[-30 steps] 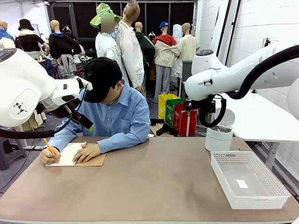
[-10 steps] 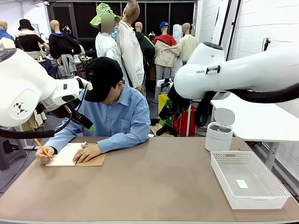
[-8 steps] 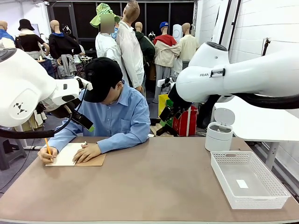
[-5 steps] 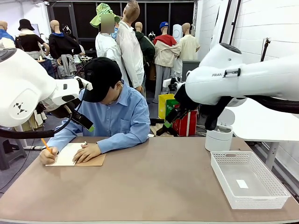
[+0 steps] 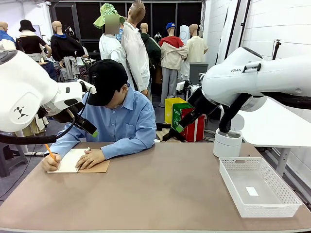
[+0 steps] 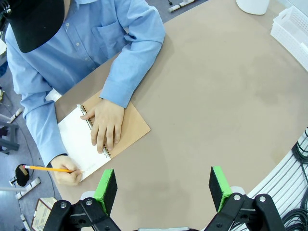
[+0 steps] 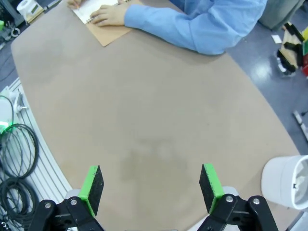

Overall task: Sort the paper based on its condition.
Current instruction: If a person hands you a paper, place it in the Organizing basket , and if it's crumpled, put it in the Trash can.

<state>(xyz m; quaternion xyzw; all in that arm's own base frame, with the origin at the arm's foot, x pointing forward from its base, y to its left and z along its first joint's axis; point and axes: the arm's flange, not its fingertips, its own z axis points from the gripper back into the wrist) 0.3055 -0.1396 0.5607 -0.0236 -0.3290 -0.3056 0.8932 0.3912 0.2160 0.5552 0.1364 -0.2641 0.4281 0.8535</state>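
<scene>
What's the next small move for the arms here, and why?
Probably hold both arms off. The person's hand is writing with a pencil on the notebook page, the other hand pinning it; no loose paper lies free. The left gripper and right gripper hang open over bare table.

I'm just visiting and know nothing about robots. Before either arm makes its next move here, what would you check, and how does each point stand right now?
1. Left tool open and holding nothing: ok.
2. Right tool open and holding nothing: ok.
3. A loose sheet free to pick up: not ok. The person is writing with a pencil on the white page of a spiral notebook, one hand pressing on it.
4. White basket ready to receive: ok, apart from one small white slip inside.
5. White bin open: ok, its lid is up.
6. Which container takes which paper condition: cannot tell.
</scene>
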